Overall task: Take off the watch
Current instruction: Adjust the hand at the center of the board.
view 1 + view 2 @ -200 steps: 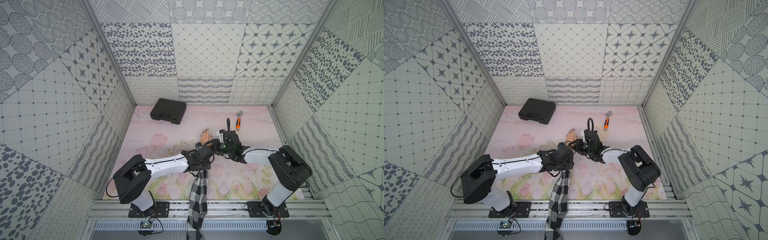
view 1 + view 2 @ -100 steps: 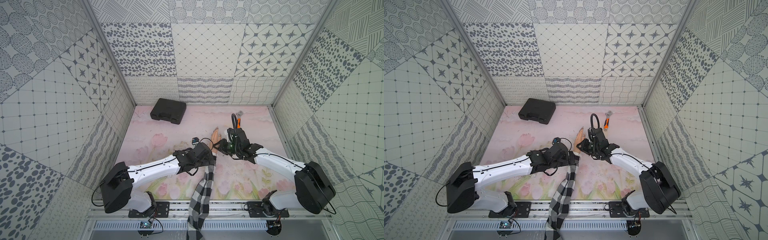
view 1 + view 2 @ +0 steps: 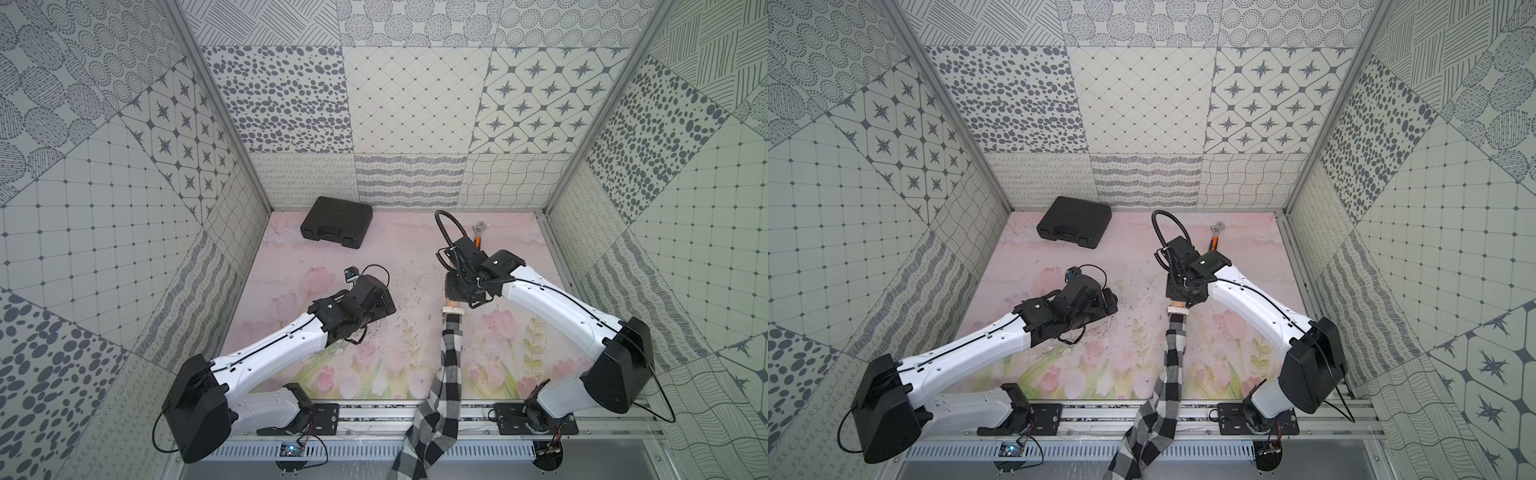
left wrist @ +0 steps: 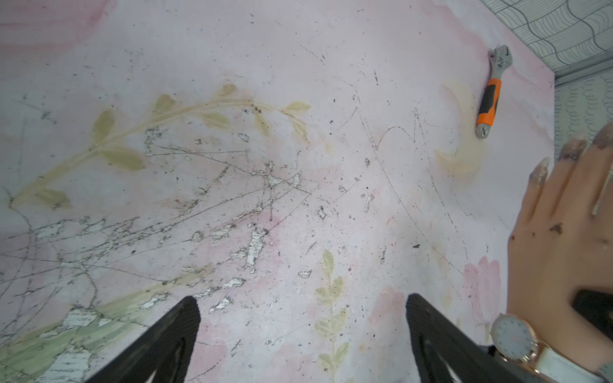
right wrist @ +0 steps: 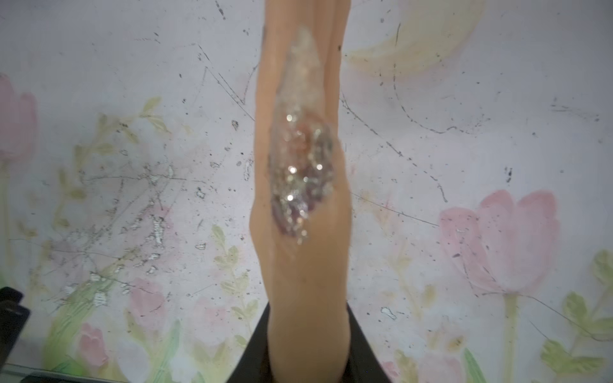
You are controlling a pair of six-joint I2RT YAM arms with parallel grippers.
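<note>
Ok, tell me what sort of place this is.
Probably a robot test cell: patterned wall panels enclose a floral tabletop, two arms mount on a front rail, a mannequin hand wears the watch.

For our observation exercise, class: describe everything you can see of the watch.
The watch is small: a round white dial in a rose-gold case on a cream, leather-like strap. It sits round the wrist of the hand, dial on the back-of-hand side, between the hand and the checked sleeve. Only the wrist and perhaps the sleeve touch it.
</note>
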